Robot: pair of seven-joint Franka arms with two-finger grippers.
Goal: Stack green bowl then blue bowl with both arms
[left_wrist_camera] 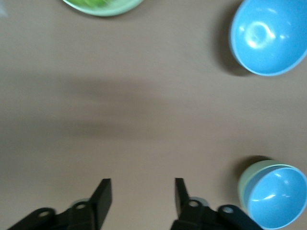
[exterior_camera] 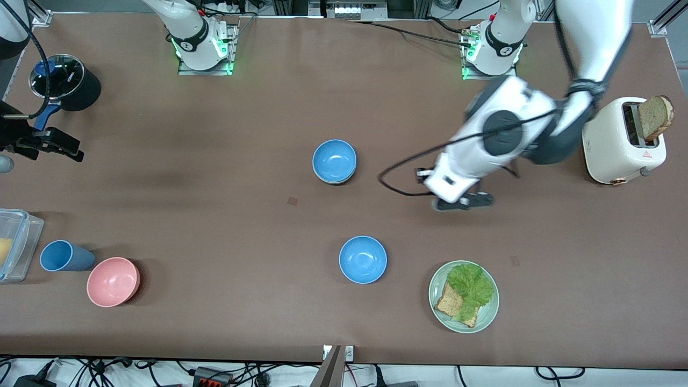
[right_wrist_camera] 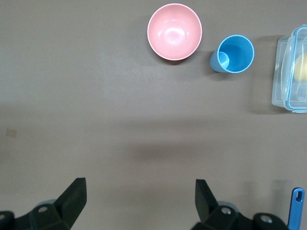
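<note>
Blue bowls number two, one nested in the green bowl; both hands released.

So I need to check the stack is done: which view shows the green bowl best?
The left wrist view: the green bowl shows as a pale rim around the blue bowl nested in it. The front view shows only a thin greenish edge under that blue bowl. The right wrist view does not show it.

The toaster bears what looks like a warning triangle.
</note>
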